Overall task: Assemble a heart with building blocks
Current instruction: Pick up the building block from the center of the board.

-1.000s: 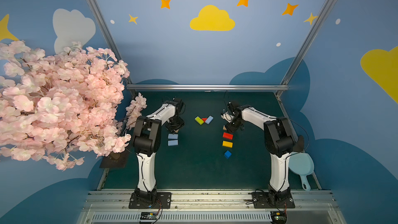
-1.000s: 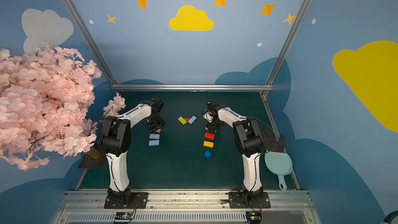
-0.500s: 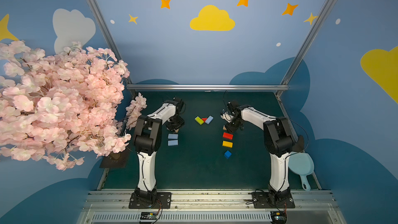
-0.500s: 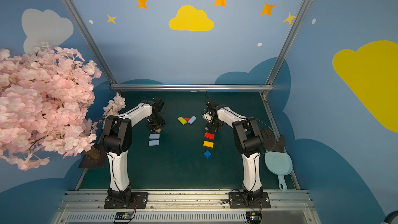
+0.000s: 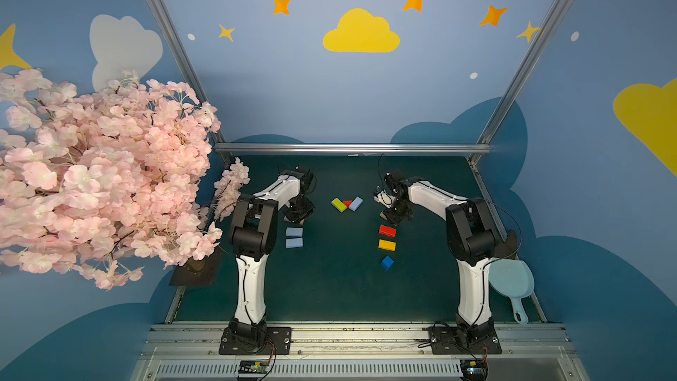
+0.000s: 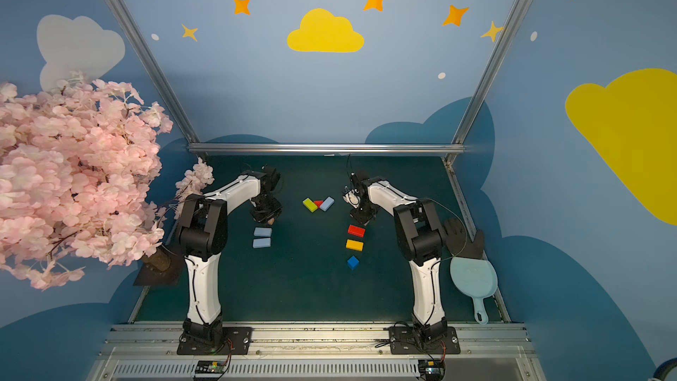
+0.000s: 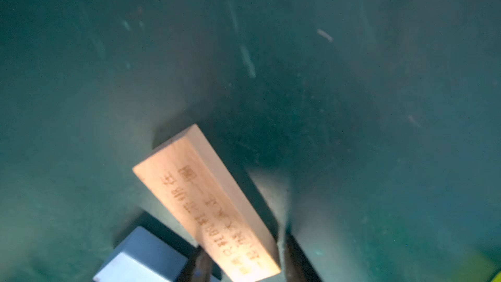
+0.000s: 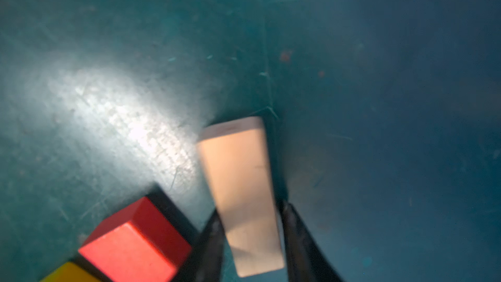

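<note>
On the green mat [image 5: 329, 287], a lime green bar [image 5: 339, 204], a red triangle [image 5: 347, 202] and a light blue bar [image 5: 355, 203] touch in a small V at the back middle. Two light blue bars [image 5: 294, 237] lie at the left. A red bar [image 5: 387, 230], a yellow bar [image 5: 387, 245] and a dark blue cube [image 5: 387, 262] line up at the right. My left gripper [image 7: 245, 256] is shut on a tan bar [image 7: 206, 202] with printed lettering, low over the mat. My right gripper [image 8: 252, 221] is shut on a plain tan bar [image 8: 238, 169] beside the red bar [image 8: 135, 240].
A pink blossom tree [image 5: 91, 177] overhangs the mat's left edge. A light blue scoop [image 5: 511, 284] and a black glove [image 6: 461, 240] lie at the right edge. An aluminium rail [image 5: 351, 148] bounds the back.
Both grippers have closed onto the tan bars that lay between their fingers. The arms have hardly moved, and the other blocks lie as before.
</note>
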Tool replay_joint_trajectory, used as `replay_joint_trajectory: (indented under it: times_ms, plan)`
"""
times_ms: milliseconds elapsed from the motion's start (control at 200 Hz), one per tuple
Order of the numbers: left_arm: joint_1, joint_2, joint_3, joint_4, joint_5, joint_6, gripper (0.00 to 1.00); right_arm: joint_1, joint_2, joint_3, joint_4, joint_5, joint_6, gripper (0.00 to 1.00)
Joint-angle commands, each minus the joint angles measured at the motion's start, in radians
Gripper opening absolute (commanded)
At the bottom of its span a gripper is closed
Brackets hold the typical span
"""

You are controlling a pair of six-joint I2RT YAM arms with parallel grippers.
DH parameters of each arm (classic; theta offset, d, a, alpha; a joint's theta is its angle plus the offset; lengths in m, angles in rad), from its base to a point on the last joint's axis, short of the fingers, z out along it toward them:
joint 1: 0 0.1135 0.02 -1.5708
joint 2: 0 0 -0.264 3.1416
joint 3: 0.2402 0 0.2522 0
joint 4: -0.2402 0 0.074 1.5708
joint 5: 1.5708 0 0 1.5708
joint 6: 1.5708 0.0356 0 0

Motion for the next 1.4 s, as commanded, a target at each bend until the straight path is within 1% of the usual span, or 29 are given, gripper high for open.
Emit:
replay_joint_trajectory:
  times_ms: [0,90,160,290,375,435,561,636,696,816,886,941,1096,1186,1396]
  plan:
    - [0.012,0.030,-0.014,-0.033,-0.027,0.027,0.30,-0.002,0.060,0.003,-0.020,0.058,-0.010,0.22]
    - [0.015,0.029,-0.030,-0.036,-0.051,0.067,0.22,-0.002,0.063,0.003,-0.018,0.060,-0.012,0.14]
    - [0.016,0.025,-0.043,-0.038,-0.067,0.124,0.17,-0.001,0.058,0.001,-0.018,0.066,-0.015,0.11]
    - [0.011,0.008,-0.065,-0.044,-0.117,0.235,0.13,-0.006,0.033,-0.009,-0.006,0.072,-0.021,0.08]
    - [-0.001,-0.009,-0.076,-0.027,-0.137,0.338,0.12,-0.008,0.012,-0.012,0.001,0.077,-0.030,0.06]
    - [-0.010,-0.018,-0.078,-0.011,-0.130,0.416,0.12,-0.008,-0.002,-0.011,0.006,0.086,-0.041,0.05]
    - [-0.035,-0.049,-0.112,0.070,-0.066,0.609,0.12,-0.012,-0.022,-0.002,0.025,0.101,-0.069,0.03]
    - [-0.047,-0.081,-0.145,0.130,-0.007,0.730,0.13,-0.015,-0.030,0.005,0.048,0.094,-0.093,0.03]
    - [-0.053,-0.096,-0.162,0.158,0.012,0.815,0.13,-0.016,-0.021,0.025,0.048,0.099,-0.115,0.02]
    - [-0.061,-0.084,-0.124,0.131,0.111,0.973,0.14,-0.015,0.004,0.067,0.033,0.078,-0.137,0.02]
    - [-0.074,-0.067,-0.096,0.107,0.143,1.044,0.14,-0.014,0.010,0.082,0.029,0.021,-0.135,0.02]
    - [-0.082,-0.049,-0.073,0.089,0.157,1.077,0.14,-0.011,0.013,0.097,0.013,-0.059,-0.150,0.02]
    - [-0.089,-0.023,-0.046,0.060,0.230,1.160,0.13,-0.004,0.048,0.160,-0.053,-0.175,-0.180,0.00]
    - [-0.099,-0.025,-0.056,0.060,0.239,1.212,0.13,0.000,0.079,0.204,-0.104,-0.204,-0.200,0.00]
    - [-0.106,-0.022,-0.055,0.065,0.203,1.280,0.13,0.008,0.125,0.266,-0.152,-0.235,-0.205,0.00]
